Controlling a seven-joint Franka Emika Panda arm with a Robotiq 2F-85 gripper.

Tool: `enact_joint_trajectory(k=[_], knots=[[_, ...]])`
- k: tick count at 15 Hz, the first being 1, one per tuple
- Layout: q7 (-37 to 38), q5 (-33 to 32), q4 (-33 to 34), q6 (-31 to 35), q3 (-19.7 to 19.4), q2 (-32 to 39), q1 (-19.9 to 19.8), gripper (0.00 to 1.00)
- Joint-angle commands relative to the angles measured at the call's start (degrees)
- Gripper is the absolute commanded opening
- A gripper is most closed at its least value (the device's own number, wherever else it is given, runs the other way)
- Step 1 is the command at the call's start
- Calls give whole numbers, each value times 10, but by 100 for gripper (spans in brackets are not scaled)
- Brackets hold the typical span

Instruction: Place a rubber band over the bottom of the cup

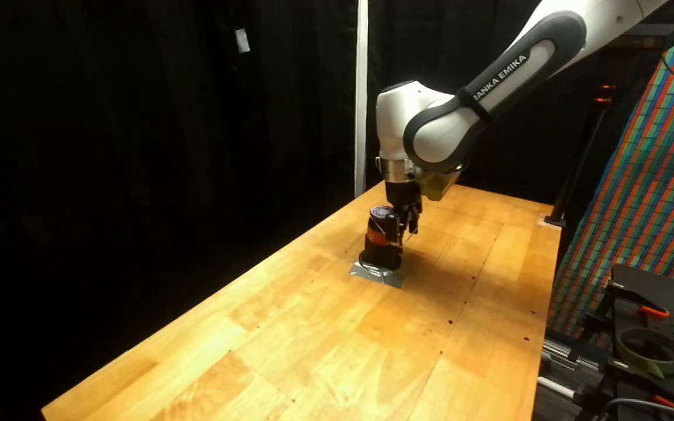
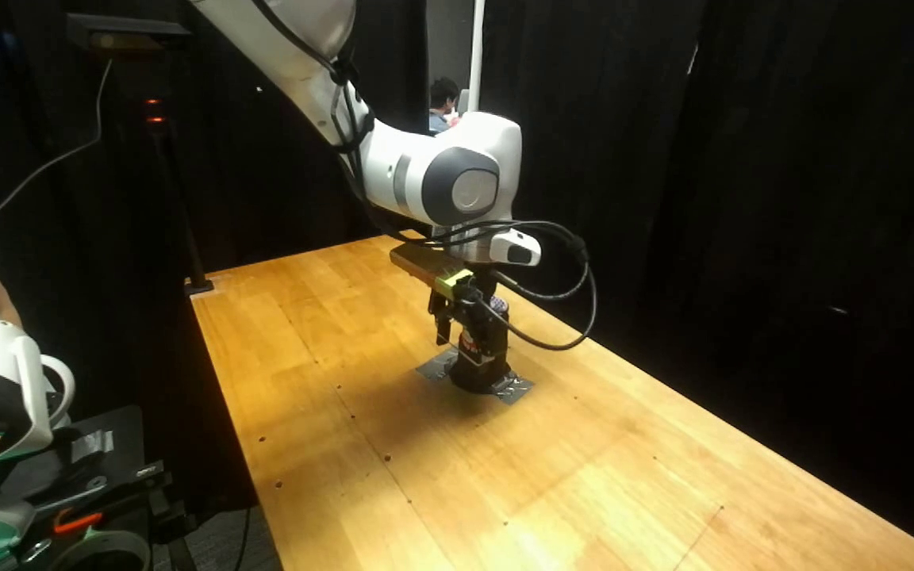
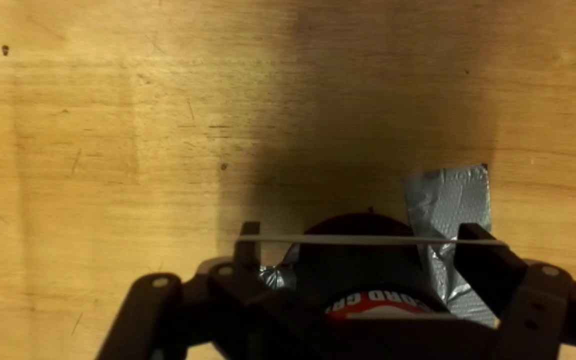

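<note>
- Wooden table [image 1: 337,336] with small dark holes [image 1: 450,322]; black curtains [image 1: 155,134] behind, a person [image 2: 443,97] partly visible between them.
- The cup [image 1: 375,238] stands on the table, grey tape [image 3: 453,205] at its base.
- The gripper [image 3: 363,237] holds its 2 fingers [image 3: 490,265] apart, a pale rubber band [image 3: 353,240] stretched between them.
- In the wrist view the cup's upper part is too dark to make out; whether the band encircles it, I cannot tell.
</note>
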Motion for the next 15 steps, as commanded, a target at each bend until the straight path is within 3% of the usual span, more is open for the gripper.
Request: enact_joint_trajectory(k=[1,3,4,5,13,15], knots=[[42,-26,-112,119,-23,-52,14,100],[51,-30,-162,193,-29,-70,16,100],[54,-31,-190,236,-32,-81,17,94],[58,-32,-210,273,-37,-88,19,74],[39,7,-380,556,-41,-147,20,13],[30,36,-417,651,-18,-148,2,4]])
